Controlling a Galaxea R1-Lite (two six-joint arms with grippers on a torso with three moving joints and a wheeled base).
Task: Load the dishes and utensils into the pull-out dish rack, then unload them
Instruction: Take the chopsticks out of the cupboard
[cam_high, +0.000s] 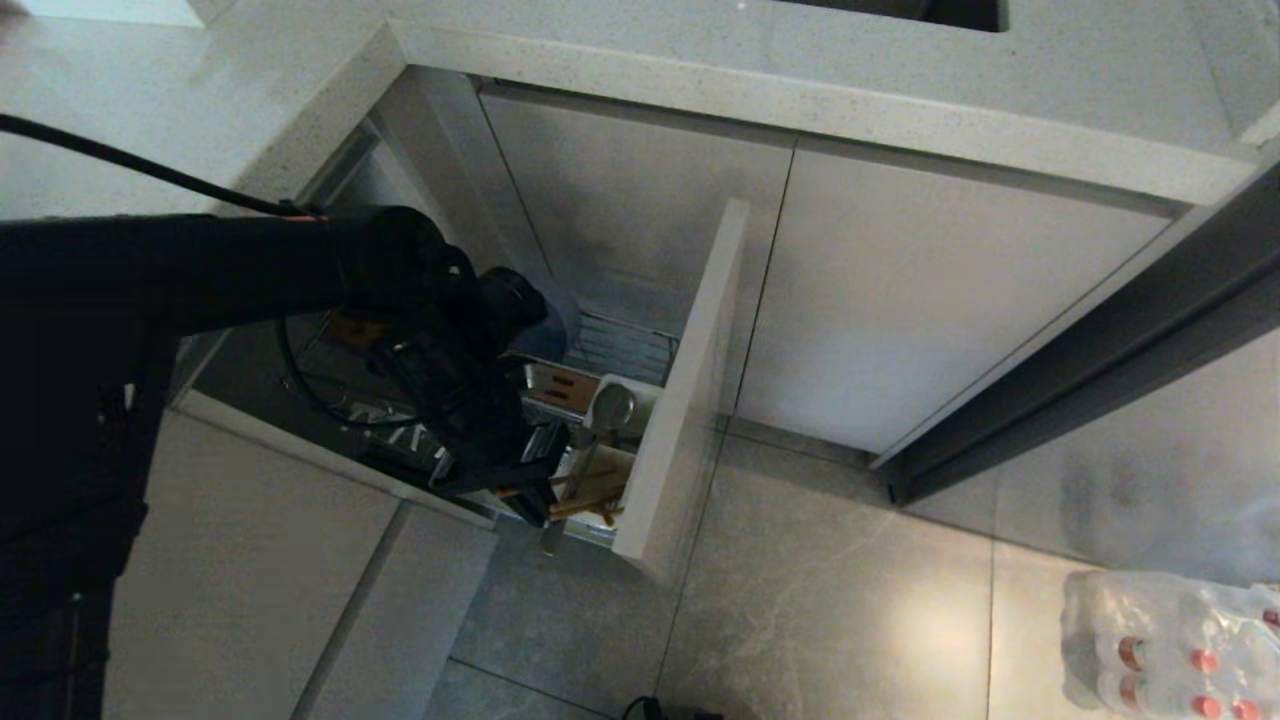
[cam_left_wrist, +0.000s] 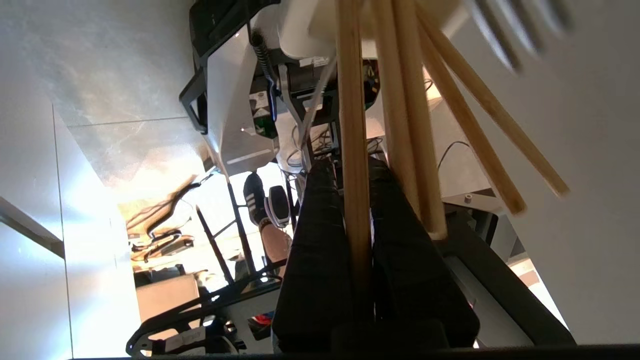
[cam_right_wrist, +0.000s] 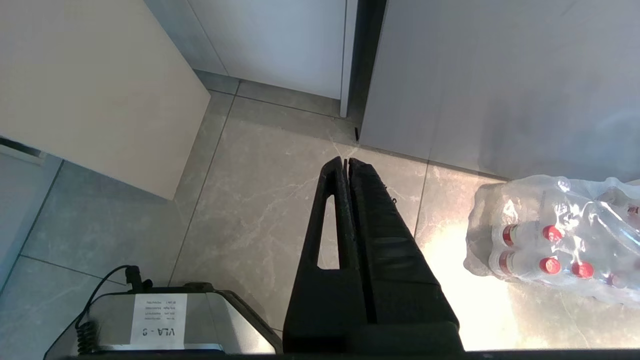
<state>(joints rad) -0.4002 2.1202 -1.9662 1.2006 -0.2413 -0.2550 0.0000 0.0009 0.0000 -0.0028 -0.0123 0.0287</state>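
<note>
Left gripper (cam_left_wrist: 356, 200) is closed on one wooden chopstick (cam_left_wrist: 353, 150), which passes between its two black fingers (cam_left_wrist: 320, 240); the other chopsticks (cam_left_wrist: 415, 150) stand just beside it, some of them leaning to one side. In the head view this gripper (cam_high: 520, 490) is down inside the pull-out dish rack (cam_high: 620, 345), at the corner near the beige front panel (cam_high: 690, 400), and the black left arm (cam_high: 200, 265) reaches to it from the left. The chopsticks (cam_high: 585, 500) show there as light-brown sticks next to the white utensil cup (cam_high: 640, 395). A shiny metal spoon (cam_high: 610, 408) stands with its round bowl up, close to the cup. A light-blue dish (cam_high: 555, 325) is partly hidden behind the wrist, so it is not clear if it is the plate or the bowl.

Right gripper (cam_right_wrist: 347, 162) hangs over the grey floor tiles (cam_right_wrist: 260, 200), well apart from the rack, with its fingers pressed together and nothing between them. A wrapped pack of bottles (cam_right_wrist: 550, 240) lies on the floor near it.
</note>
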